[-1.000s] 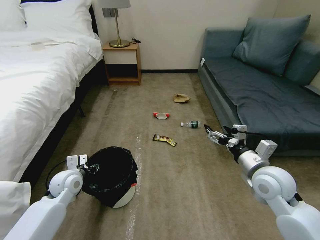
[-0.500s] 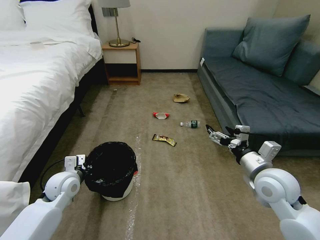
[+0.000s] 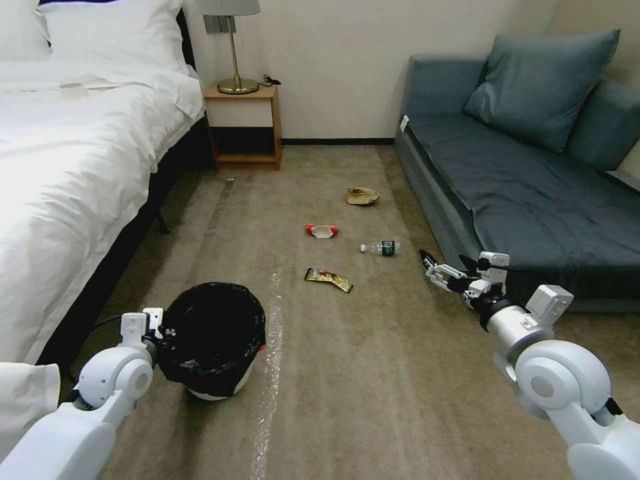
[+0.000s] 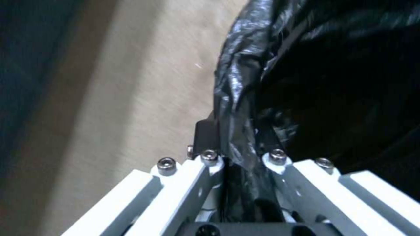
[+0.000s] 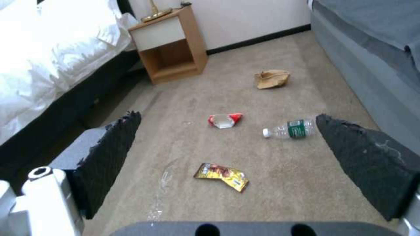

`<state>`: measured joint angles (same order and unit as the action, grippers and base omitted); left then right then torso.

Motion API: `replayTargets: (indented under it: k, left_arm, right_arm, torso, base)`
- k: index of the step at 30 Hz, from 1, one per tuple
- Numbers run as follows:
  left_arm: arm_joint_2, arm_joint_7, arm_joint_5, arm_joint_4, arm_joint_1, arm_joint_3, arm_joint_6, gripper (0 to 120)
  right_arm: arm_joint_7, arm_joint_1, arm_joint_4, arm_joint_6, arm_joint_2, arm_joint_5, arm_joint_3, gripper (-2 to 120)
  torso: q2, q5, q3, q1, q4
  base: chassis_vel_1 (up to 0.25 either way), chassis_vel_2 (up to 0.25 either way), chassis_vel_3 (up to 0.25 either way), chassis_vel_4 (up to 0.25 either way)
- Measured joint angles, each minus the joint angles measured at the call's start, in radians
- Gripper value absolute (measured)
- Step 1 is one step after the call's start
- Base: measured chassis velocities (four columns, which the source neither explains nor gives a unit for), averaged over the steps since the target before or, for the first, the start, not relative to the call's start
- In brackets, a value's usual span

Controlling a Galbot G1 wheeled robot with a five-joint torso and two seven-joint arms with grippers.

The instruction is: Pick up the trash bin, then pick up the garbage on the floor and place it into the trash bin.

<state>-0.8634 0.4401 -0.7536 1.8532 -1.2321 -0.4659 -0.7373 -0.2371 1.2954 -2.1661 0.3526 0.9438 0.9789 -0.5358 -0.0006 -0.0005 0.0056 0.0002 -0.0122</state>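
Observation:
The trash bin [image 3: 212,337], white with a black bag liner [image 4: 306,65], is upright at the lower left beside the bed. My left gripper [image 3: 157,327] is shut on its left rim, and its fingers [image 4: 210,134] pinch the bag's folded edge. The garbage lies on the carpet ahead: a dark wrapper with yellow print [image 3: 329,279] [image 5: 221,172], a green-labelled bottle [image 3: 382,249] [image 5: 291,128], a red-and-white packet [image 3: 322,231] [image 5: 225,120] and a brown paper bag [image 3: 363,196] [image 5: 271,79]. My right gripper [image 3: 443,260] hovers open, right of the bottle, its black fingers [image 5: 109,154] spread wide.
A white bed [image 3: 73,173] runs along the left. A wooden nightstand [image 3: 243,127] with a lamp stands at the back wall. A grey-blue sofa [image 3: 533,193] lines the right, close to my right arm. A shiny streak [image 3: 270,347] runs down the carpet.
The bin was tilted and is now upright, lifted slightly with my left arm. My right gripper has drifted slightly right, still open.

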Motion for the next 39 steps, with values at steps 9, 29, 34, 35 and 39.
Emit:
replayTargets:
  k: [9, 29, 34, 35, 39]
  left_arm:
    - [0.168, -0.052, 0.065, 0.081, -0.005, -0.098, 0.002, 3]
    - [0.249, -0.054, 0.004, 0.100, -0.007, -0.190, 0.005, 2]
    - [0.250, -0.053, -0.002, 0.095, -0.001, -0.192, 0.005, 2]
    - [0.249, -0.052, -0.002, 0.093, 0.000, -0.192, 0.006, 2]
    - [0.247, -0.051, -0.015, 0.090, 0.000, -0.194, 0.007, 2]
  right_arm:
    - [0.063, 0.014, 0.023, 0.004, -0.009, -0.009, 0.020, 100]
    - [0.161, -0.005, 0.073, -0.018, 0.009, -0.031, 0.104, 100]
    - [0.196, -0.006, 0.087, -0.044, 0.008, -0.048, 0.116, 100]
    - [0.204, -0.009, 0.093, -0.051, 0.008, -0.052, 0.118, 100]
    - [0.208, -0.015, 0.100, -0.054, 0.009, -0.053, 0.120, 100]
  torso:
    - [0.000, 0.0006, 0.000, 0.000, -0.0002]
    - [0.000, 0.0005, 0.000, 0.000, 0.0001]
    - [0.000, 0.0004, 0.000, 0.000, 0.0001]
    - [0.000, 0.0005, 0.000, 0.000, 0.0001]
    - [0.000, 0.0004, 0.000, 0.000, 0.0002]
  base:
    - [0.000, 0.000, 0.000, 0.000]
    - [0.000, 0.000, 0.000, 0.000]
    - [0.000, 0.000, 0.000, 0.000]
    - [0.000, 0.000, 0.000, 0.000]
    - [0.000, 0.000, 0.000, 0.000]
